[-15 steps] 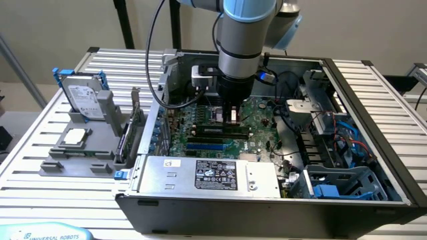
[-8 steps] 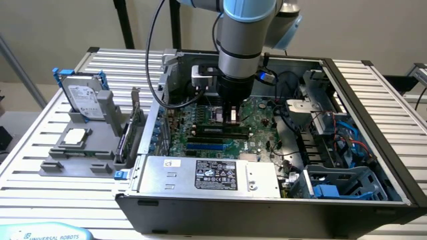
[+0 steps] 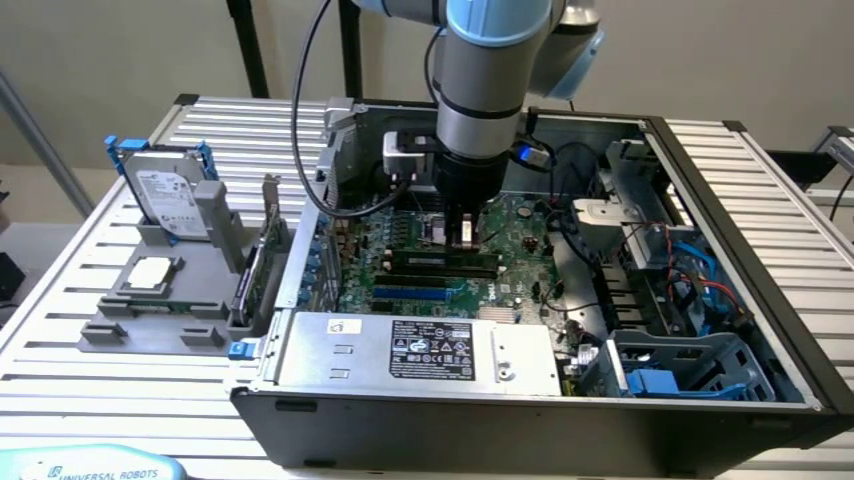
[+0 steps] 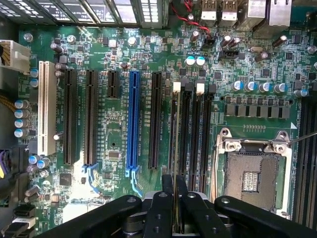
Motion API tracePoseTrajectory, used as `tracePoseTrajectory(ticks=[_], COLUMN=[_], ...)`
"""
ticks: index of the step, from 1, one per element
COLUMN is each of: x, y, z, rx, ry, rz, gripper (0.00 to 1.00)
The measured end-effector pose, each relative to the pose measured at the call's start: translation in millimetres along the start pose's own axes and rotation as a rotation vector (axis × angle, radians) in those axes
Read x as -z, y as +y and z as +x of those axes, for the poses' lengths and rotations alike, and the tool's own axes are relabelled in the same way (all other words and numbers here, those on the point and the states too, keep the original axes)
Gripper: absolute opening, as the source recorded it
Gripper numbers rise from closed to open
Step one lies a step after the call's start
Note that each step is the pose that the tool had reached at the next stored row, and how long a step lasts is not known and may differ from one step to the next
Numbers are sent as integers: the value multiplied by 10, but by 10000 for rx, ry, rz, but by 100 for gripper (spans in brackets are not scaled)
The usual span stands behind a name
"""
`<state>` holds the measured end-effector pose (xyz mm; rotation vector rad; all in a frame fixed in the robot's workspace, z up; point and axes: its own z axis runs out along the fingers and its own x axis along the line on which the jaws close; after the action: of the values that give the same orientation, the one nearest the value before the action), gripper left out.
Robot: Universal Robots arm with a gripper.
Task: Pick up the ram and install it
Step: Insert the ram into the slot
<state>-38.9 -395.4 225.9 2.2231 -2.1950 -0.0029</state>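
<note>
My gripper (image 3: pixel 463 238) points straight down into the open computer case, its tips just above the motherboard (image 3: pixel 400 285). In the wrist view the two black fingers (image 4: pixel 161 198) stand close together on a thin greenish strip, the ram (image 4: pixel 174 218) seen edge-on. The gripper (image 4: pixel 174 186) is lined up with the row of black memory slots (image 4: pixel 190 134), over the slot with a white latch (image 4: pixel 176 88) at its far end. Whether the ram touches the slot I cannot tell. In the exterior view the ram shows as a long strip below the fingers.
Beside the slots lies the open CPU socket (image 4: pixel 252 173), with a blue slot (image 4: pixel 132 124) and black expansion slots on the other side. The power supply (image 3: pixel 420 345) and blue drive cage (image 3: pixel 681 370) fill the case's near side. Outside, a hard drive (image 3: pixel 171 200) and card (image 3: pixel 267 250) stand in a grey holder.
</note>
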Motion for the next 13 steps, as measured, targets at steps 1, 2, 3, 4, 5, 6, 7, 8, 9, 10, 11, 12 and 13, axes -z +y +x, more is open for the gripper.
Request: tracePoseTrajectory(ticks=[1, 2, 3, 4, 5, 6, 7, 8, 9, 10, 11, 12, 13], x=[-2, -4, -6, -9, -11, -13, -14, -15, -15, -16, -16, -17, -17], y=[0, 0, 0, 0, 0, 0, 0, 0, 0, 0, 0, 0, 0], z=[0, 0, 0, 0, 0, 0, 0, 0, -1, -2, -3, -4, -5], rx=[-1, -2, -3, -4, -5, -5, -5, -6, -7, -7, -6, -6, -6], ry=[0, 1, 1, 1, 1, 1, 0, 1, 0, -1, -1, -2, -1], rz=[0, -1, -1, -1, -1, -1, 0, -1, 0, 0, 0, 1, 1], gripper=[14, 14, 14, 14, 14, 14, 14, 14, 14, 14, 14, 14, 14])
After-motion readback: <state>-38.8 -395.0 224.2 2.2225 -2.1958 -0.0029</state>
